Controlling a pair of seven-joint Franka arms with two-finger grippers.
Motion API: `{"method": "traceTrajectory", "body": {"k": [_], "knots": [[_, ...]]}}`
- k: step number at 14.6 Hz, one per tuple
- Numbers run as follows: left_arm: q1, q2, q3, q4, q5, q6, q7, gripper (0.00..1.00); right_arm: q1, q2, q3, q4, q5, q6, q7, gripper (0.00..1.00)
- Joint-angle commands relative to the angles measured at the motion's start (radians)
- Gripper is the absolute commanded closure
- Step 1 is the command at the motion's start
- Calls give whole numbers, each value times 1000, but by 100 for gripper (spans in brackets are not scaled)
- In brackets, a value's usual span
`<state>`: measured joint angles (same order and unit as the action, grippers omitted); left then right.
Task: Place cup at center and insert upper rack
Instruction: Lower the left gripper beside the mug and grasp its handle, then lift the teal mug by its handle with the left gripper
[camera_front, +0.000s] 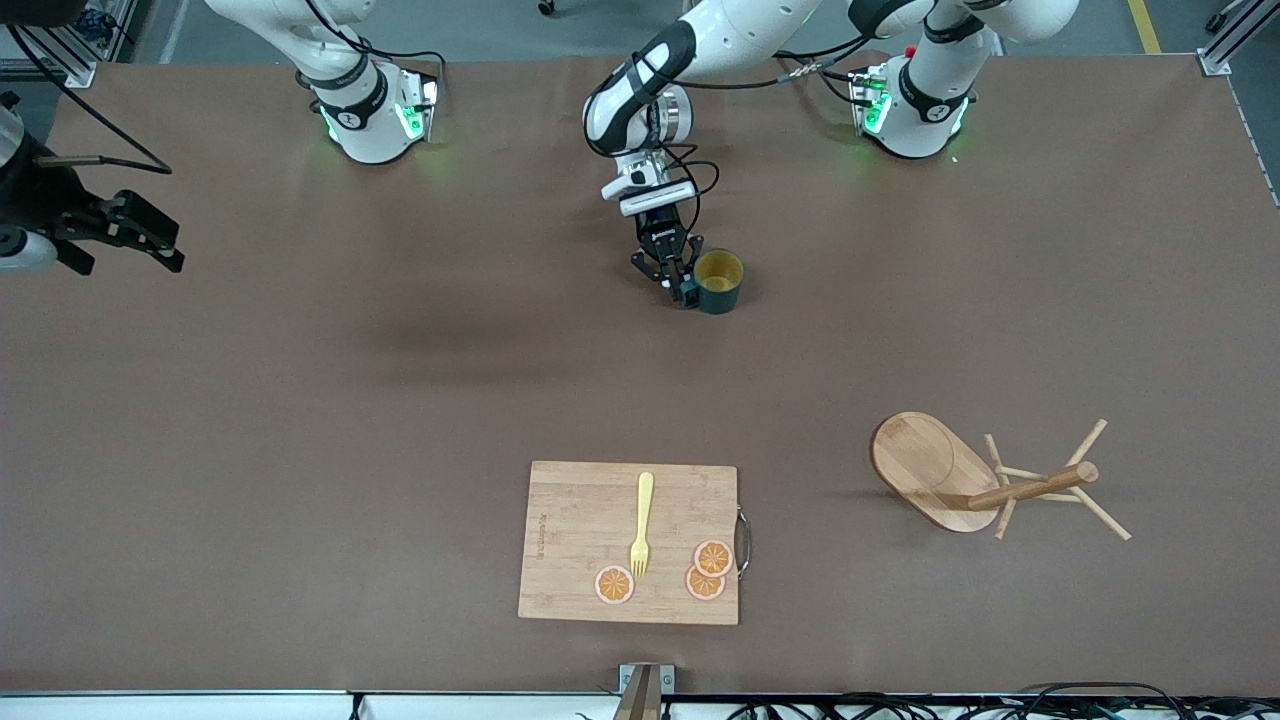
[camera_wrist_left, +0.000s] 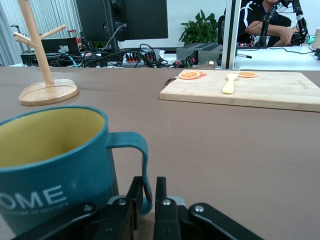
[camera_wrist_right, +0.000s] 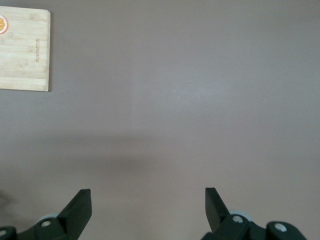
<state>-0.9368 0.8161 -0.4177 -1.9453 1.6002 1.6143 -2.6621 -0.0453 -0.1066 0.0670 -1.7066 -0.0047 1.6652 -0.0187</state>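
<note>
The dark teal cup (camera_front: 718, 280) with a yellow inside stands upright on the brown table, farther from the front camera than the cutting board. My left gripper (camera_front: 683, 290) is low beside it. In the left wrist view the cup (camera_wrist_left: 50, 165) fills the near corner and the left gripper (camera_wrist_left: 148, 181) is shut on its thin handle, one finger on each side. The upper rack (camera_front: 1030, 488), a wooden mug tree with slanted pegs, stands upright toward the left arm's end, also visible as the rack (camera_wrist_left: 40, 75). My right gripper (camera_front: 165, 245) waits open over bare table (camera_wrist_right: 148, 200).
A bamboo cutting board (camera_front: 630, 540) lies near the front edge, carrying a yellow fork (camera_front: 642, 520) and three orange slices (camera_front: 614, 584). The left wrist view shows the board (camera_wrist_left: 250, 90) past the cup, with the fork (camera_wrist_left: 229, 85) on it.
</note>
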Motion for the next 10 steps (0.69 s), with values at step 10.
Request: {"method": "traceTrajectory", "body": {"k": [10], "knots": [[32, -64, -10, 132, -173, 55, 193, 100, 21, -21, 1, -8, -17, -2, -9, 0]]}}
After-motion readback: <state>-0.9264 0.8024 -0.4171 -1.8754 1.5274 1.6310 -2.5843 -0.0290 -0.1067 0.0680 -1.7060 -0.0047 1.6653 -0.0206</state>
